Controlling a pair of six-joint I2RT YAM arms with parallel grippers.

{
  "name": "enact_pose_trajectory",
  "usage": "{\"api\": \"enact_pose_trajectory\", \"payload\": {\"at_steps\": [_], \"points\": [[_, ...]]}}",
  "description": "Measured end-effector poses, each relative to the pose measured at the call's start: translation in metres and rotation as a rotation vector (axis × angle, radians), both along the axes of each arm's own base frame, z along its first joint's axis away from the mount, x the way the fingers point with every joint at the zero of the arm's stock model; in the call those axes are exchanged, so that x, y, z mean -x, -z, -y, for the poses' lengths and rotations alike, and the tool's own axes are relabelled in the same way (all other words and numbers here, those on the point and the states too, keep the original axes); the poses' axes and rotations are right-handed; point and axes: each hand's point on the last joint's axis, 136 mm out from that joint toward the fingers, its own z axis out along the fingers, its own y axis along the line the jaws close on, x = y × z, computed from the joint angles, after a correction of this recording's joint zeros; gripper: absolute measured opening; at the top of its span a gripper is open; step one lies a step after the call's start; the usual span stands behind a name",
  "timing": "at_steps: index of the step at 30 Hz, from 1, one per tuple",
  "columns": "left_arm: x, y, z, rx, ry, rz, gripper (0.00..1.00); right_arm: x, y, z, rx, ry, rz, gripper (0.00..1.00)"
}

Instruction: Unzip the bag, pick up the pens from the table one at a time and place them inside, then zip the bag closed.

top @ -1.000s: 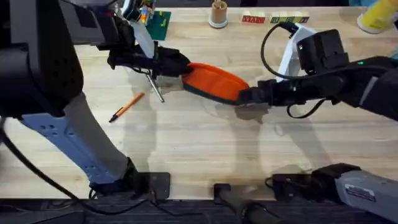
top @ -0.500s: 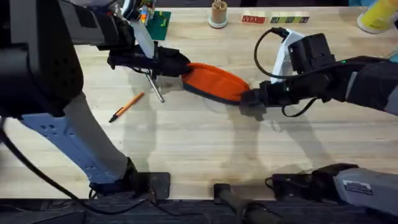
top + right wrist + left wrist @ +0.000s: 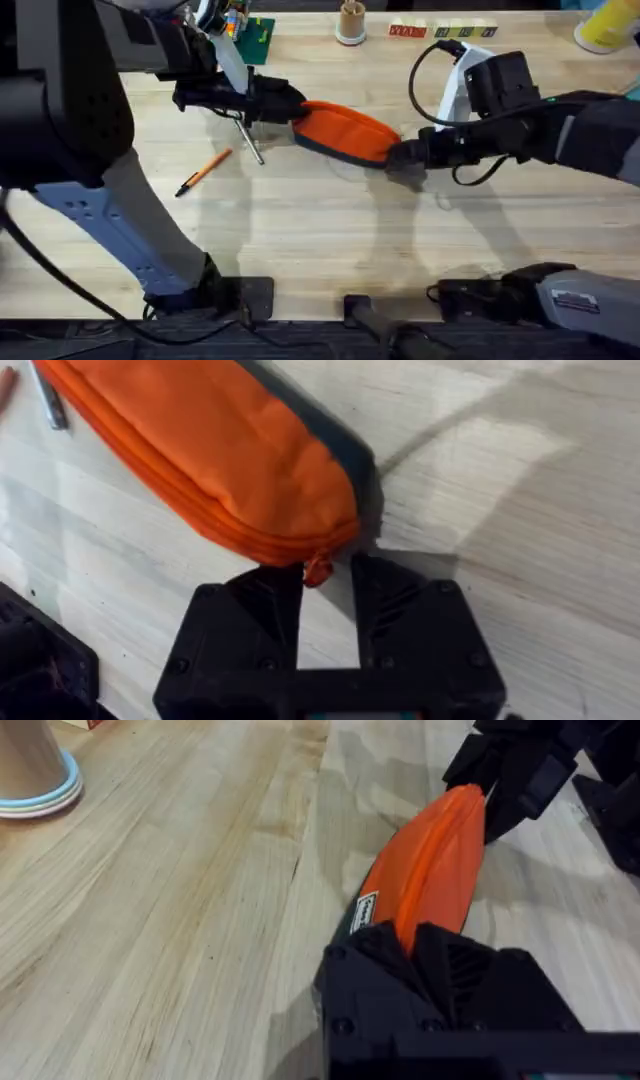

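Right wrist view: the right gripper (image 3: 325, 582), apart around the bag's (image 3: 210, 455) pull (image 3: 317, 569), may miss it; the left gripper (image 3: 432, 965), clamped on the bag's other end, might slip.

bag (image 3: 210, 450): matt orange cloth | table (image 3: 320, 250): pale grained wood | hand (image 3: 327, 595): matt black plastic

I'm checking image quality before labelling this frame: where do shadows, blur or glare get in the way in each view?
Overhead: the left arm near the camera looms large, dark and soft; both arms throw soft shadows on the table.
Left wrist: a broad shadow crosses the planks beside the bag; the cup at the corner is blurred.
Right wrist: a bright patch on the wood beyond the bag, and the zipper pull is sharp.
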Motion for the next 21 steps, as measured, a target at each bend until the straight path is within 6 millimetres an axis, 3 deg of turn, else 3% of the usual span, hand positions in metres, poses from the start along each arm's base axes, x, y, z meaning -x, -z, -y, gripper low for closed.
{"api": "enact_pose_trajectory", "payload": {"at_steps": [6, 14, 21], "points": [[0.0, 0.0, 0.0, 0.0, 0.0, 0.0, 0.042, -0.0024, -0.0001, 0.0011, 0.008, 0.004, 0.011, 0.239], [0.0001, 0.0001, 0.0, 0.0, 0.0, -0.001, 0.042, -0.0054, -0.0014, 0.0005, 0.005, 0.004, 0.025, 0.041], [0.0001, 0.0, 0.0, 0.0, 0.0, -0.001, 0.042, -0.0082, -0.0019, 0.0012, 0.01, 0.008, 0.038, 0.031]]}}
